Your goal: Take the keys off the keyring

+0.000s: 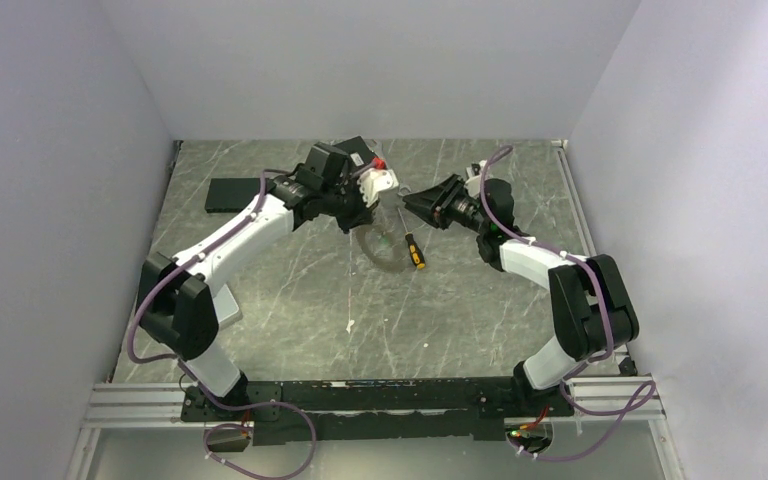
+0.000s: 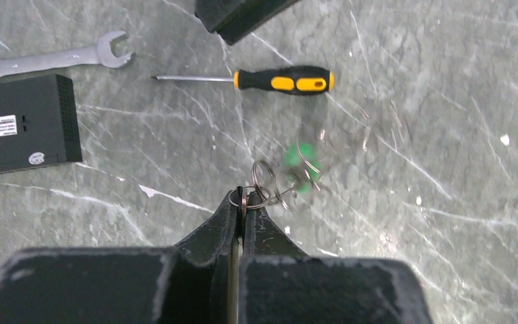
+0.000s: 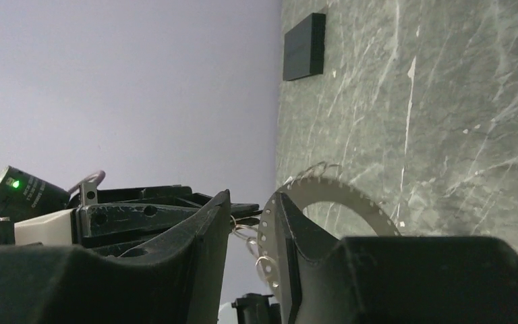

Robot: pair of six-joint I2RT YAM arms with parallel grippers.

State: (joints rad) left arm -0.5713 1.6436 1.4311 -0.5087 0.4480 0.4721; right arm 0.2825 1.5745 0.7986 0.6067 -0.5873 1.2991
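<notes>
My left gripper [image 1: 384, 194] is shut on a thin edge of the keyring and holds it above the table. In the left wrist view the gripper [image 2: 243, 197] pinches thin metal with a small split ring [image 2: 262, 189] round its tips. The green tag [image 2: 301, 166] hangs blurred beyond them. The keyring [image 1: 381, 246] hangs below the left gripper. In the right wrist view it is a flat grey hoop [image 3: 340, 195] edged with small holes [image 3: 310, 170]. My right gripper [image 1: 412, 200] is open, and the hoop's edge lies by one finger between its jaws [image 3: 251, 202].
A yellow-and-black screwdriver [image 1: 413, 250] lies under the grippers and also shows in the left wrist view [image 2: 283, 79]. A silver wrench [image 2: 54, 58] and a black box [image 2: 20, 125] lie to the left. The box [image 1: 232, 194] is at the back left.
</notes>
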